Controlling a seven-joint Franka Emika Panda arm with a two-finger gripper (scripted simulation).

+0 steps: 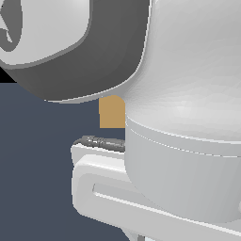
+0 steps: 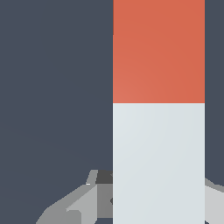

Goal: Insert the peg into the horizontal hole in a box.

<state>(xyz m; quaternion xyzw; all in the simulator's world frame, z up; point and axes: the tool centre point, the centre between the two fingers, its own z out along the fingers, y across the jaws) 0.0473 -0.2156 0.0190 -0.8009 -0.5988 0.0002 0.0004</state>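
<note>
The peg (image 2: 158,87) fills the wrist view as a wide bar, half orange-red and half white. My gripper (image 2: 153,186) straddles the white half. One grey finger (image 2: 94,199) lies against one side of the peg and the other finger (image 2: 214,197) against the opposite side, so the jaws look shut on it. In the exterior view only a small tan patch of the box (image 1: 112,113) shows between the arm's links. The hole is hidden. Only slivers of the peg and a finger show at the bottom edge of the exterior view.
The arm's big white and dark grey links (image 1: 188,117) block most of the exterior view. Dark blue-grey ground (image 1: 37,164) shows on the exterior view's left and beside the peg in the wrist view.
</note>
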